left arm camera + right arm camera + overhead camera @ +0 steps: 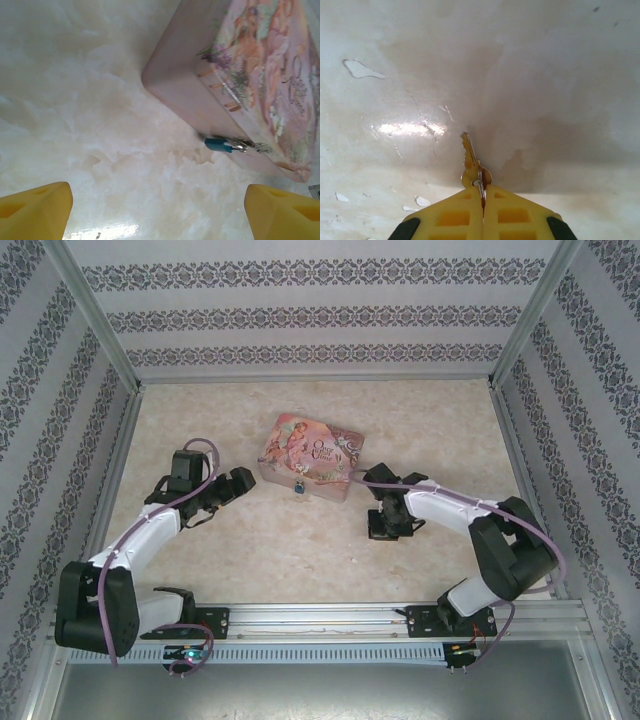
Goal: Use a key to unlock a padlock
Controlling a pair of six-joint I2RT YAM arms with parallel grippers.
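The key [468, 156] vanishes at its bow end between the pressed-together fingers of the right hand [483, 192], the tin [200, 85] runs off the left wrist view's edge, and overhead the padlock [299, 489] seems a mere blue speck.

left arm [150, 530] forward | left fingers [35, 210] spread wide | right arm [450, 508] bent inward | right fingers [455, 216] clamped on key [469, 159]

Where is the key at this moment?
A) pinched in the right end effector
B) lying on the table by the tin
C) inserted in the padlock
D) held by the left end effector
A: the right wrist view shows the key sticking out from the shut right end effector; the padlock hangs on the tin.
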